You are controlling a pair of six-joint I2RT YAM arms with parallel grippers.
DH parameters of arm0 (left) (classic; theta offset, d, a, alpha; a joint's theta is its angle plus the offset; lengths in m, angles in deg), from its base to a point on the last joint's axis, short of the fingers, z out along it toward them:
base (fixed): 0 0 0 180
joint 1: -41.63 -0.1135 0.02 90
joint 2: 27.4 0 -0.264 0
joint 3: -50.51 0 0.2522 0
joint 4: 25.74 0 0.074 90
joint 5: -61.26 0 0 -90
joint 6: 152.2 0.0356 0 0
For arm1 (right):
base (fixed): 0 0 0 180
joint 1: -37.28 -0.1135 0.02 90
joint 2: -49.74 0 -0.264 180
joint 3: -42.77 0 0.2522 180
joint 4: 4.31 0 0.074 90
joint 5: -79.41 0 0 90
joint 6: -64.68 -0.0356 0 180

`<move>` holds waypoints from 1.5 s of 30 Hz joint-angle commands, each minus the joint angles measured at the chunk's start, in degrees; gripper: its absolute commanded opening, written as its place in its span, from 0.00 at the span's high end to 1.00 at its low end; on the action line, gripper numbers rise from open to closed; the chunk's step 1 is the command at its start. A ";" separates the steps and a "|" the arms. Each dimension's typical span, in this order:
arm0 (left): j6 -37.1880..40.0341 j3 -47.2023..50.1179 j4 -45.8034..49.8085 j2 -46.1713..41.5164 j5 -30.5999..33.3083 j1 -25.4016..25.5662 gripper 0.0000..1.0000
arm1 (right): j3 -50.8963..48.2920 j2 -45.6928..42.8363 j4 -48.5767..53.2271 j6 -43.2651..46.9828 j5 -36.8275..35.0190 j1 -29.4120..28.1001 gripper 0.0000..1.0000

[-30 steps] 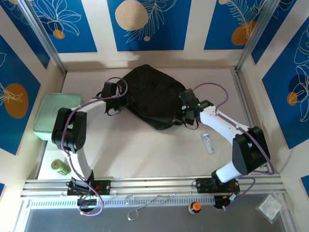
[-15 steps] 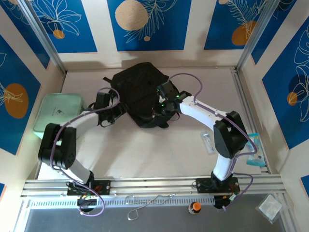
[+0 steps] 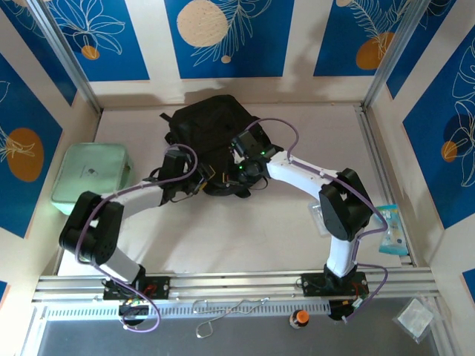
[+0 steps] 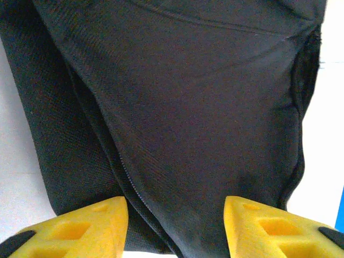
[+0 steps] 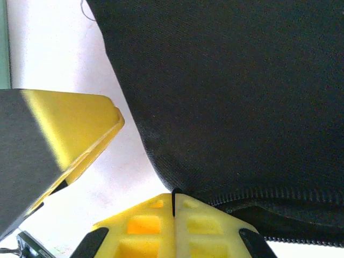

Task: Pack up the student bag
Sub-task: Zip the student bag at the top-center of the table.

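One student bag; two claws: left claw released, right claw clenched on bag edge.

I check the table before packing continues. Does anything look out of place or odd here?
A light blue packet lies at the right edge of the table, away from the student bag, which sits crumpled at the far side. Nothing looks spilled or broken.
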 commanded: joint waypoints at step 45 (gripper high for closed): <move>23.25 -20.72 17.50 13.48 1.59 -5.98 1.00 | -23.18 -17.98 -4.54 -7.27 -7.72 6.00 1.00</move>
